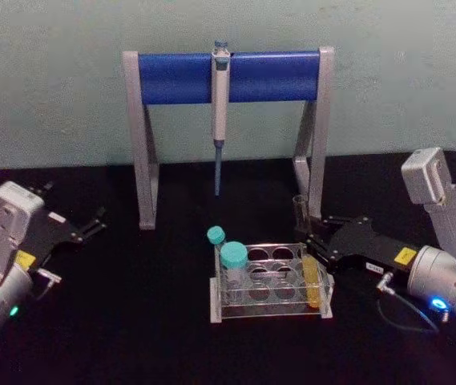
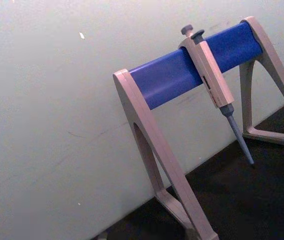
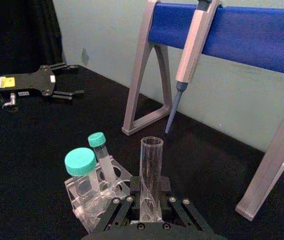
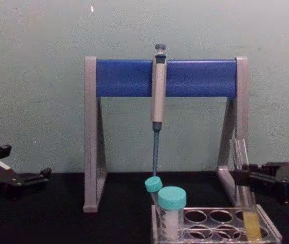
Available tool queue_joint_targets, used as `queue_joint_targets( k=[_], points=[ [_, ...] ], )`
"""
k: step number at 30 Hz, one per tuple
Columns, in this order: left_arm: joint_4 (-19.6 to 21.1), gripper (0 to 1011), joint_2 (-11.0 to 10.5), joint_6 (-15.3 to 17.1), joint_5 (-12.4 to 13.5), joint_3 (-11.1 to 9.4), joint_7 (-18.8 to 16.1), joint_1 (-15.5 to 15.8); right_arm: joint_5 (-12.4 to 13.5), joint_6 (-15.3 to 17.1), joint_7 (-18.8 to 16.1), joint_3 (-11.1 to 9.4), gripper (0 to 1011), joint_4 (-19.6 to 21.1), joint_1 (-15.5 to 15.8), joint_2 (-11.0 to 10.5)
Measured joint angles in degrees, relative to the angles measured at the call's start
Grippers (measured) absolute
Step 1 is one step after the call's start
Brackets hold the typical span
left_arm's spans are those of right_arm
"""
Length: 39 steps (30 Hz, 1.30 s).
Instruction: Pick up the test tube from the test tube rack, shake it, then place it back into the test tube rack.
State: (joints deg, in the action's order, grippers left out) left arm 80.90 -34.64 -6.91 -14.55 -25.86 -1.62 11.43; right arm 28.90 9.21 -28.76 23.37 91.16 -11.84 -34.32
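clear test tube (image 3: 150,170), yellow-orange liquid (image 1: 313,287); teal caps (image 1: 233,254)

This is a laboratory. A pipette (image 1: 220,104) hangs from a grey-and-blue stand (image 1: 171,78) near the far edge of the black tabletop (image 1: 131,321), against a plain pale wall (image 1: 51,80). In front of the stand, a clear rack (image 1: 269,307) holds two teal-capped tubes (image 1: 233,257) and a glass test tube (image 1: 312,285) with yellow liquid in it.
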Motion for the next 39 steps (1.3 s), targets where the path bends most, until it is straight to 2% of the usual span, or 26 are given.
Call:
queue_joint_targets(
  k=[15, 21, 27, 39],
  points=[
    [0.00, 1001, 0.00, 0.00, 0.00, 0.00, 0.00, 0.00, 0.00, -0.01, 0.00, 0.00, 229, 0.00, 0.00, 0.00],
    [0.00, 1001, 0.00, 0.00, 0.00, 0.00, 0.00, 0.00, 1.96, -2.63, -1.48, -1.06, 229, 0.64, 0.77, -0.29],
    [0.00, 1002, 0.00, 0.00, 0.00, 0.00, 0.00, 0.00, 2.89, -4.59, -1.49, -2.18, 228, 2.50, 1.50, -0.85],
    [0.00, 1001, 0.00, 0.00, 0.00, 0.00, 0.00, 0.00, 3.02, -9.25, -0.98, -4.63, 228, 4.54, 1.48, -0.98]
  ],
)
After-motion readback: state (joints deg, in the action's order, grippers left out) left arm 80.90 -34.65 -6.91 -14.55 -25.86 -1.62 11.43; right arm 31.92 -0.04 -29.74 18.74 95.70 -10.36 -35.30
